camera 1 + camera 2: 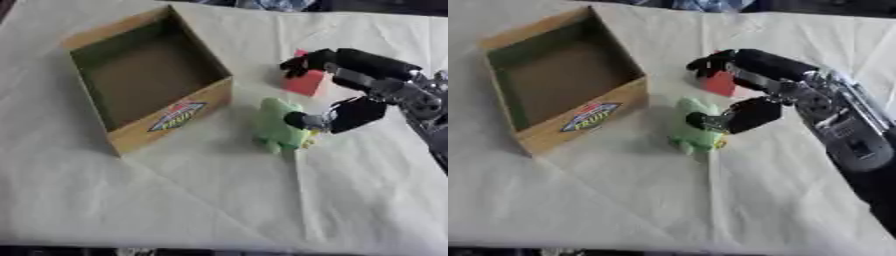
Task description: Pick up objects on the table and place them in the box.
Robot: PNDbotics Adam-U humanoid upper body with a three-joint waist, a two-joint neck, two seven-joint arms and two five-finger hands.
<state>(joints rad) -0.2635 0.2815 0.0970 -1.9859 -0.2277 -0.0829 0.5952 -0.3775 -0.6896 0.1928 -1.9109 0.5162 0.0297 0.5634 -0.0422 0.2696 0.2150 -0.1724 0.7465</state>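
An open cardboard box with a fruit label stands at the upper left of the table, nothing visible inside. A green soft toy lies just right of the box's near corner. A red block sits behind it. My right hand reaches in from the right, between the two: its fingers stretch over the top of the red block and its thumb hovers above the toy. The hand is spread and grips neither. My left hand is out of sight.
A pale, creased cloth covers the table. The near half of the cloth lies bare. Dark clutter lines the far edge.
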